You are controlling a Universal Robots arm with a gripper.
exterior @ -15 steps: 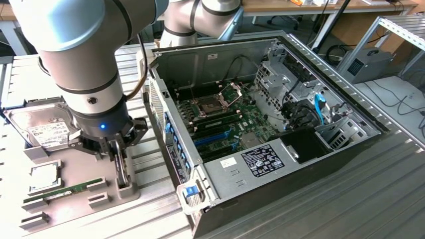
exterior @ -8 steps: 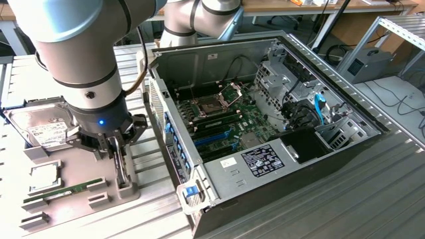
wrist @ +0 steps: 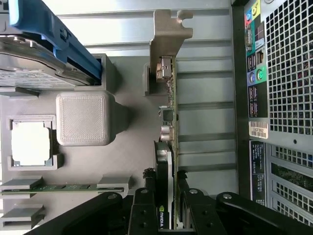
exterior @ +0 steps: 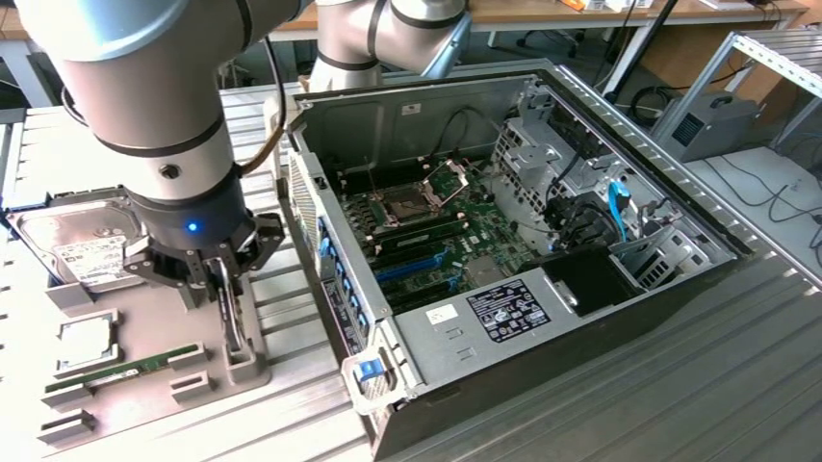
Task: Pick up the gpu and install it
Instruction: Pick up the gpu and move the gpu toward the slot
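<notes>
**Tool pinching the gpu on its holder, beside the open case.**

My tool [exterior: 216, 279] is pressed onto the gpu [exterior: 234, 322], a flat green circuit-board card with a black cooler and a silver end bracket. The card stands on edge in the grey moulded holder tray [exterior: 154, 385] on the slatted metal counter [exterior: 642, 414], just beside the open black computer case [exterior: 514, 318]. For a clean lift I'd pull straight up along the card's plane, keeping it upright so it neither binds in the slot nor swings toward the case wall. The wrist view gives me the grip itself: 2 fingers [wrist: 144, 205], 1 on each face, at the end away from the bracket [wrist: 168, 34]. The exterior view gives me the green motherboard [exterior: 424, 231] inside the case.
</notes>
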